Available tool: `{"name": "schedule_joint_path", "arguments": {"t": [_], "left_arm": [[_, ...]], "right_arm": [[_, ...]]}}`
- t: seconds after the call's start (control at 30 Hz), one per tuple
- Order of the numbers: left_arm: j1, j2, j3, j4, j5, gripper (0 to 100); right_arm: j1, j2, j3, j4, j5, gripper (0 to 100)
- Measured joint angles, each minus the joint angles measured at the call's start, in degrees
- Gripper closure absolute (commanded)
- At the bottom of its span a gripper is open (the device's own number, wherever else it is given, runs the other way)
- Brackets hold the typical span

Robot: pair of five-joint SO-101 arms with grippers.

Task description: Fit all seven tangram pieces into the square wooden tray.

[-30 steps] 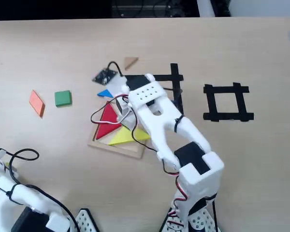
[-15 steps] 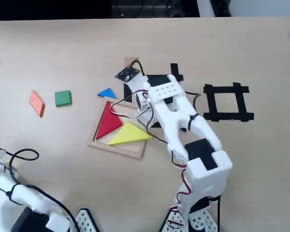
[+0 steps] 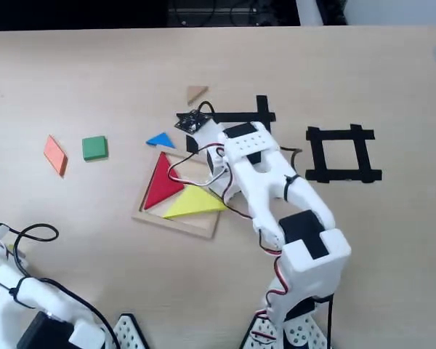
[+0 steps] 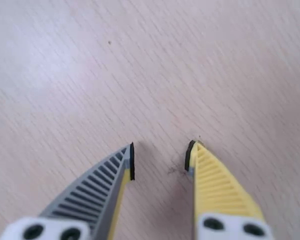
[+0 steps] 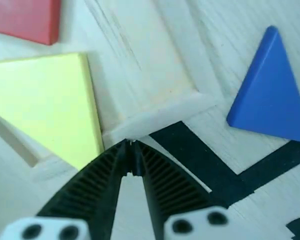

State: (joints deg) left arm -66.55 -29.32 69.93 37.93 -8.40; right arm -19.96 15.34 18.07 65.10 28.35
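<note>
Sitting mid-worktop [image 3: 73, 65]: square wooden tray [image 3: 173, 224], light wood, raised rim, turned a bit off-axis to the worktop edge. Two pieces lie in it, the red triangle [image 3: 161, 182] flat inside and the yellow triangle [image 3: 192, 202] with one end over the rim. Both are large and there is a gap between their edges. The remaining tray floor shows bare wood.

Loose pieces outside the tray:
- small blue triangle [image 3: 160, 139] just beside the tray's far edge
- tan triangle [image 3: 196, 93] farther back
- green square [image 3: 94, 147] and orange parallelogram [image 3: 55, 155] near each other, well apart from the tray on the left arm's side

Right end effector [image 5: 131, 159]: black fingers closed tip to tip, gripping nothing. The tips sit at the tray's corner rim next to the yellow triangle, with the black tape strip [image 5: 200, 160] just beyond.

Left end effector [image 4: 160, 160]: fingers parted to a moderate gap with nothing between, over bare worktop.
</note>
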Motion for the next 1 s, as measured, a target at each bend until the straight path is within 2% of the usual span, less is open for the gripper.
{"name": "schedule_joint_path", "arguments": {"t": [0.33, 0.83, 1.0], "left_arm": [[0.0, 0.0, 0.0, 0.0, 0.0, 80], [0.0, 0.0, 0.0, 0.0, 0.0, 80], [0.0, 0.0, 0.0, 0.0, 0.0, 80]], "right_arm": [[-7.2, 0.0, 0.1, 0.3, -1.1, 98.8], [-8.5, -1.2, 0.1, 2.2, -2.0, 98.8], [-12.1, -3.3, 0.0, 3.6, -3.1, 98.8]]}}
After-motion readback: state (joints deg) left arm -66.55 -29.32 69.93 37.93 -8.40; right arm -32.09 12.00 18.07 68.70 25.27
